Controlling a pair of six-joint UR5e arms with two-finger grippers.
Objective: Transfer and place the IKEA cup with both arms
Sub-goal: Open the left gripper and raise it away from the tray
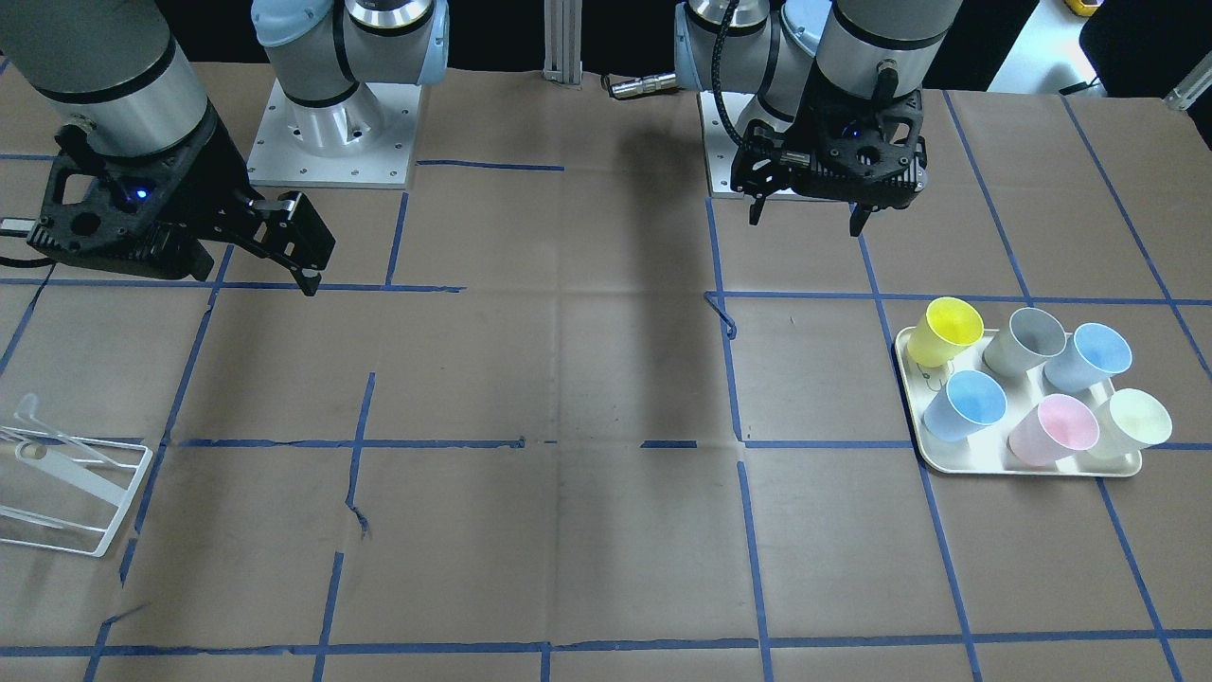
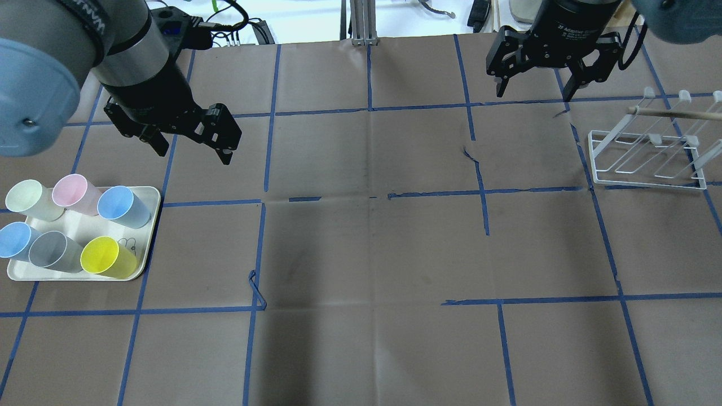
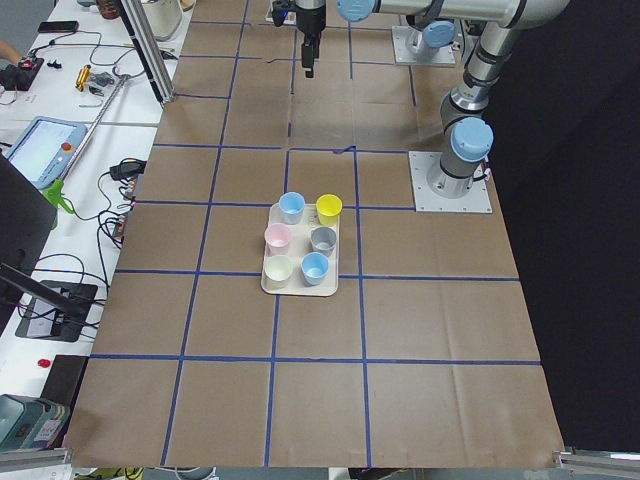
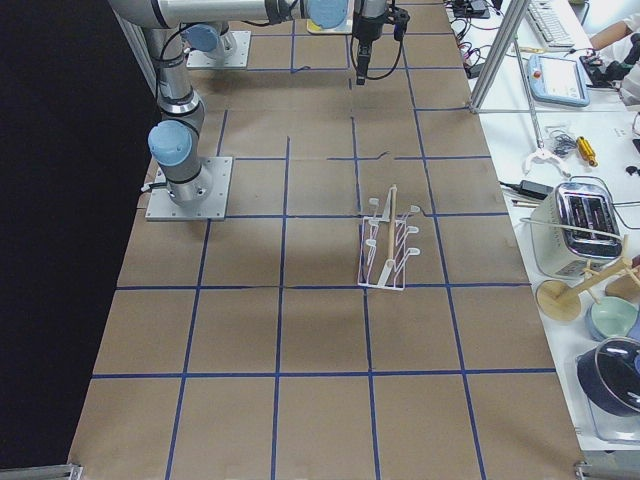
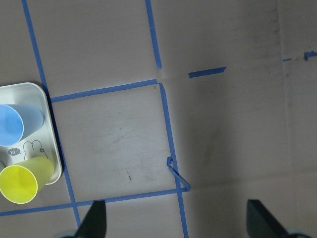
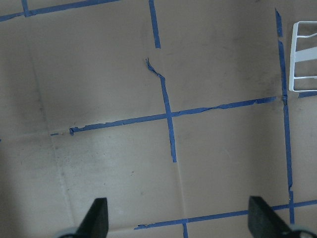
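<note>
Two alike light-blue cups stand upright on a cream tray (image 2: pixel 151 225) at my left: one (image 2: pixel 120 206) at the tray's inner far corner, its twin (image 2: pixel 13 239) at the outer edge. I cannot tell which is the task's cup. In the front view they are the nearer cup (image 1: pixel 966 405) and the cup at the back right (image 1: pixel 1094 355). My left gripper (image 2: pixel 193 153) hangs open and empty above the table, just beyond the tray. Its wrist view shows the inner blue cup (image 5: pixel 12 126). My right gripper (image 2: pixel 533 95) is open and empty over the far right.
The tray also holds a yellow cup (image 2: pixel 107 257), a grey cup (image 2: pixel 53 251), a pink cup (image 2: pixel 75 193) and a pale green cup (image 2: pixel 26 198). A white wire rack (image 2: pixel 646 169) with a wooden rod stands at the right. Brown paper with blue tape lines covers the table.
</note>
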